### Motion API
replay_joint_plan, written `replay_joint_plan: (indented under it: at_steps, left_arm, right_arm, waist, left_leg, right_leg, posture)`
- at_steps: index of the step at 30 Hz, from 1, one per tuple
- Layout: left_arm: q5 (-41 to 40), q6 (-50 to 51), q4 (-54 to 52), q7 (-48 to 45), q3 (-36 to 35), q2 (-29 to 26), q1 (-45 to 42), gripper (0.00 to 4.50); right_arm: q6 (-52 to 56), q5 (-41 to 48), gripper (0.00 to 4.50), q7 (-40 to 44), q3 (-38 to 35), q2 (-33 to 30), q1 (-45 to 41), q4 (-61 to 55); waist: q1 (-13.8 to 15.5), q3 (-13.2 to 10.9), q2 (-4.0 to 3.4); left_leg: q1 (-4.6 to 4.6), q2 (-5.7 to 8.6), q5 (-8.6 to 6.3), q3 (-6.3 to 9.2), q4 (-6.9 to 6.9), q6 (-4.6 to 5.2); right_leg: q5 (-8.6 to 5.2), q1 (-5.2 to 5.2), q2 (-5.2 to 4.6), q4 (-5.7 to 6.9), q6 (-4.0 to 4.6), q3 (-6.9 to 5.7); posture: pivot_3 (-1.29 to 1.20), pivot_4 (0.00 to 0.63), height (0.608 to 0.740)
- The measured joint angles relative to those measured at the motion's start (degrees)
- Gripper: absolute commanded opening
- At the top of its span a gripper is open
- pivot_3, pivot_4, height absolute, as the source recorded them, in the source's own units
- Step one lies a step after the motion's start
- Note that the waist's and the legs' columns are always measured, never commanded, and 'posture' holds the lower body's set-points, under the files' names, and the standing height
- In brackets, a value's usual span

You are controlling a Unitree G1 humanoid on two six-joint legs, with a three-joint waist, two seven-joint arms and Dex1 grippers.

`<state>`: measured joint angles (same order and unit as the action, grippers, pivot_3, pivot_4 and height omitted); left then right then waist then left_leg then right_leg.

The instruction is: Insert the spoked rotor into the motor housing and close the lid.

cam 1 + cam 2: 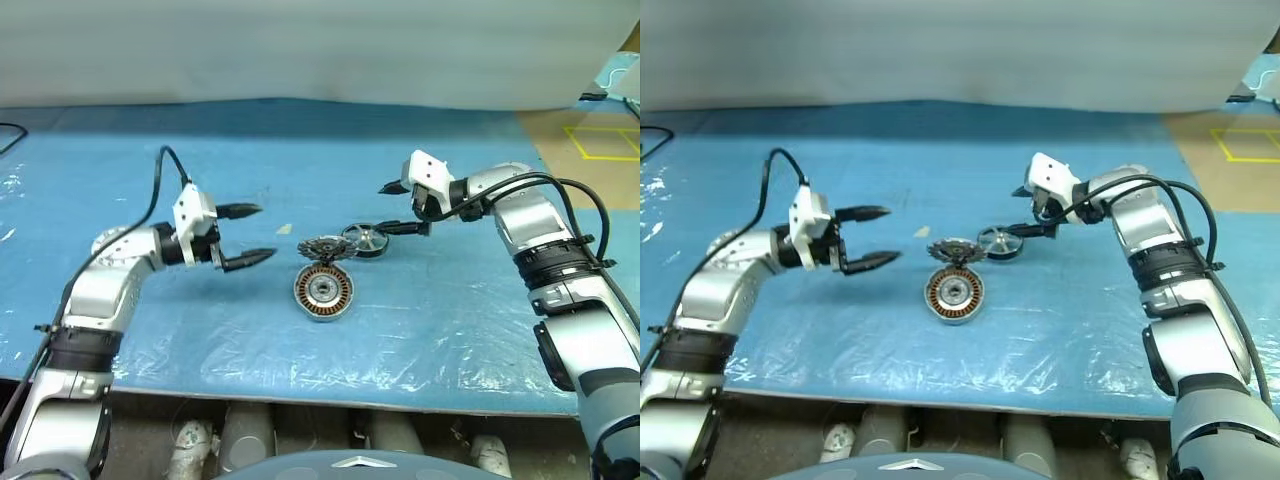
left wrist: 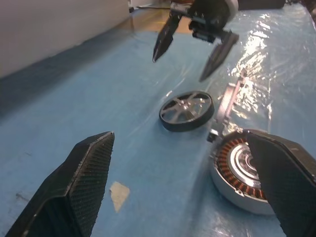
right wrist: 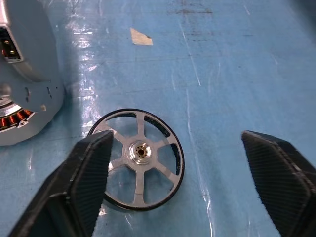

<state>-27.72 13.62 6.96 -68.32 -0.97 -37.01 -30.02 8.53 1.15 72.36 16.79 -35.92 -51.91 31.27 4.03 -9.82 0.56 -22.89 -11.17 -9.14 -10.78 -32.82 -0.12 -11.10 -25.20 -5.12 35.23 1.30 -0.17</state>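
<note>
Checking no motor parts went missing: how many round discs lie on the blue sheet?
3: the motor housing nearest the robot, the lid tilted just behind it, the spoked rotor beside the lid, toward the right arm.

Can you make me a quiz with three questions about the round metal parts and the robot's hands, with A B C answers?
1. Where is the spoked rotor?
A. flat on the blue table
B. inside the motor housing
C. in the left gripper

2. How many round discs are on the table?
A. one
B. three
C. five

3. How is the right gripper?
A. shut on the lid
B. shut, holding nothing
C. open

Answers: 1 A, it lies alone on the cover. 2 B, rotor, housing, lid. 3 C, its fingers stand apart over the rotor.
</note>
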Motion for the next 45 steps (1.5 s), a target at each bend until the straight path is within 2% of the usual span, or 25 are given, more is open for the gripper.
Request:
replay_joint_plan:
  at_steps: [5,8,17,24,37,38,39,45]
  left_arm:
    - [-1.18,5.80,8.07,-5.92,0.30,-1.51,-9.20,4.50]
    - [-0.55,6.86,11.39,-8.67,1.61,-1.34,-11.58,4.50]
    - [3.94,3.19,16.24,-10.48,3.70,1.24,-11.81,4.50]
    - [4.46,0.90,16.25,-11.17,3.67,2.19,-11.30,4.50]
    - [4.90,-0.04,16.09,-10.84,3.57,2.51,-9.97,4.50]
    - [4.91,-0.04,16.04,-10.80,3.57,2.55,-9.85,4.50]
    - [4.91,-0.04,15.93,-10.76,3.57,2.57,-9.70,4.50]
    - [4.96,-0.04,15.37,-10.15,3.57,2.64,-9.19,4.50]
  right_arm:
    - [-2.55,-2.75,4.48,0.61,1.02,3.09,-2.95,6.77]
    - [-3.97,-4.39,4.48,-0.76,1.73,5.72,-4.27,9.97]
    - [-6.29,-7.18,4.48,-0.85,2.23,6.51,-3.56,10.75]
    - [-5.93,-7.33,4.48,2.67,2.10,4.51,-1.74,8.30]
    - [-8.34,-9.61,4.48,2.55,2.66,4.48,-0.76,8.34]
    - [-8.49,-9.79,4.11,2.59,2.67,4.47,-0.72,8.34]
    - [-8.73,-10.02,3.93,2.62,2.73,4.45,-0.64,8.34]
    - [-10.30,-10.96,1.85,2.61,3.33,4.26,0.16,8.31]
  waist:
    - [-0.18,0.00,0.00]
    - [-0.30,0.00,0.00]
    - [0.06,-0.03,0.01]
    - [-0.02,-0.04,0.00]
    - [-0.04,-0.04,0.00]
    - [-0.05,-0.04,0.00]
    - [-0.05,-0.04,0.01]
    - [-0.03,-0.04,0.00]
  left_leg:
    - [0.02,0.02,0.00,0.00,-0.12,0.00]
    - [-0.04,0.01,0.00,0.00,-0.14,-0.01]
    - [-0.31,-0.17,0.01,0.14,-0.20,0.00]
    - [-0.27,-0.19,0.00,0.15,-0.21,0.00]
    - [-0.28,-0.20,0.00,0.15,-0.21,0.00]
    - [-0.28,-0.21,0.00,0.15,-0.21,0.00]
    - [-0.28,-0.21,0.00,0.15,-0.21,0.00]
    - [-0.28,-0.21,0.00,0.15,-0.21,0.00]
  right_leg:
    - [0.00,-0.04,0.01,0.19,0.00,0.03]
    - [-0.02,-0.11,0.04,0.24,0.05,-0.02]
    - [-0.05,-0.16,0.03,0.19,0.10,-0.28]
    - [-0.05,-0.13,0.03,0.21,0.10,-0.28]
    - [-0.06,-0.13,0.04,0.21,0.12,-0.29]
    - [-0.06,-0.13,0.04,0.21,0.12,-0.29]
    - [-0.06,-0.14,0.04,0.21,0.12,-0.30]
    - [-0.06,-0.13,0.04,0.20,0.12,-0.30]
  posture:
    - [0.00,0.150,0.740]
    - [0.00,0.150,0.740]
    - [0.00,0.150,0.740]
    - [0.00,0.150,0.740]
    - [0.00,0.150,0.740]
    - [0.00,0.150,0.740]
    - [0.00,0.150,0.740]
    - [0.00,0.150,0.740]
